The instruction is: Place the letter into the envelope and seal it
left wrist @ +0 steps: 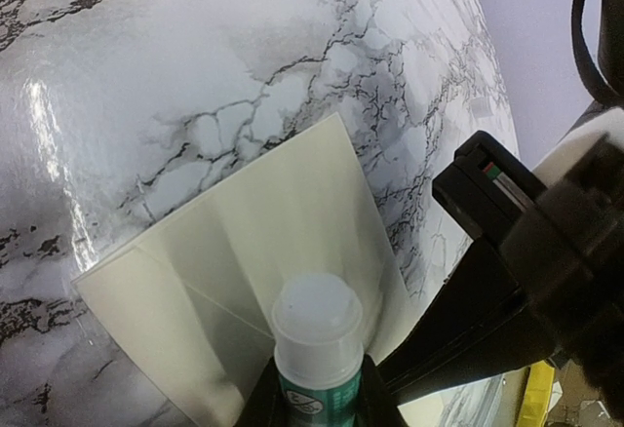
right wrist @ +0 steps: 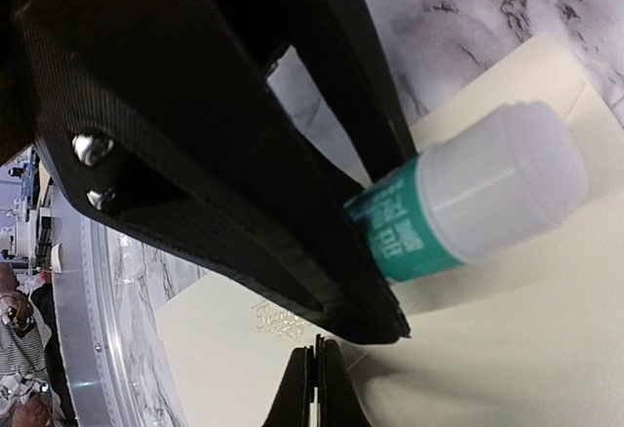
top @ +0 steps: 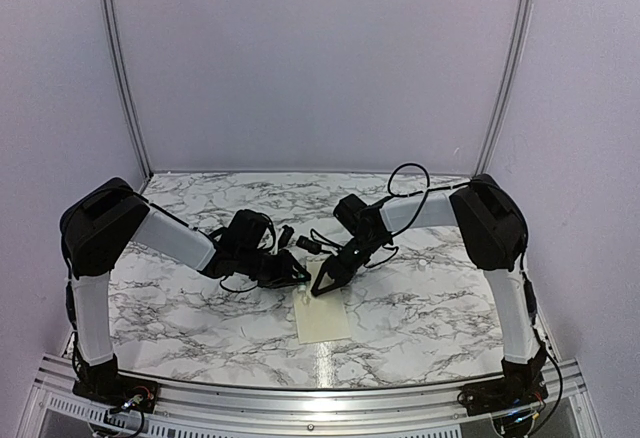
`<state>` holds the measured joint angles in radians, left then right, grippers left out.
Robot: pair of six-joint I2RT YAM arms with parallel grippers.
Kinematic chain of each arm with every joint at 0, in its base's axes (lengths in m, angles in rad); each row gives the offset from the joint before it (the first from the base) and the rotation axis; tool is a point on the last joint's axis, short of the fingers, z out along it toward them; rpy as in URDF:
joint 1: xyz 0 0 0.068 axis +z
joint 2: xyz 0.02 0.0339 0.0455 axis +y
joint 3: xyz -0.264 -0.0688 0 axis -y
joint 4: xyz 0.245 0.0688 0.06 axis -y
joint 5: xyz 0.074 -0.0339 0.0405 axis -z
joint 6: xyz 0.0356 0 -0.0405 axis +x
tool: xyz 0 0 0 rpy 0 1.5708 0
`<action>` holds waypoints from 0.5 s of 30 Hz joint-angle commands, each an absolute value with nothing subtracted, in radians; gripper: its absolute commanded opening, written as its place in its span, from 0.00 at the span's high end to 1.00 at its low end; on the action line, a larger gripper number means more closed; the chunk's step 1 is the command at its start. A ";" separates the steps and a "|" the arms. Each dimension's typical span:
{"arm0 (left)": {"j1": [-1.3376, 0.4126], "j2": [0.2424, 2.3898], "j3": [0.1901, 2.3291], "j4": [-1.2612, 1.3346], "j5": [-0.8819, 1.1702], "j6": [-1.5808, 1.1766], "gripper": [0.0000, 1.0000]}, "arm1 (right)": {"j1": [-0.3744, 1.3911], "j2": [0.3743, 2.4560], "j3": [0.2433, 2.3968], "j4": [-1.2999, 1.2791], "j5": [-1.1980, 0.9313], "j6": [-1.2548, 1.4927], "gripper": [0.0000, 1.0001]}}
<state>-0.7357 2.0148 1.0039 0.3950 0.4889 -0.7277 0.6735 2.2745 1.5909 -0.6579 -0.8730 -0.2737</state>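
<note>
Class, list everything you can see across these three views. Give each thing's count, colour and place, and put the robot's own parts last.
envelope: one, cream, flat on the table near its front middle
glue stick: one, white with a green label, cap on, held over the envelope
table: one, white and grey marble pattern, under everything
left gripper: one, black, shut on the glue stick
right gripper: one, black, jaws shut and empty, tip over the envelope
</note>
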 commanded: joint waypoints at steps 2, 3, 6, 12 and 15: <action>-0.733 1.970 1.007 0.364 0.477 -0.692 1.00 | 0.656 2.273 1.587 -0.643 -0.799 -0.298 1.00; -0.733 1.962 1.010 0.364 0.475 -0.690 1.00 | 0.656 2.274 1.586 -0.643 -0.799 -0.299 1.00; -0.733 1.940 1.011 0.364 0.467 -0.688 1.00 | 0.653 2.274 1.589 -0.653 -0.804 -0.311 1.00; -0.733 1.881 1.011 0.364 0.461 -0.675 1.00 | 0.632 2.214 1.617 -0.688 -0.855 -0.341 0.98; -0.733 1.842 1.013 0.357 0.466 -0.675 1.00 | 0.605 2.147 1.611 -0.713 -0.871 -0.363 0.96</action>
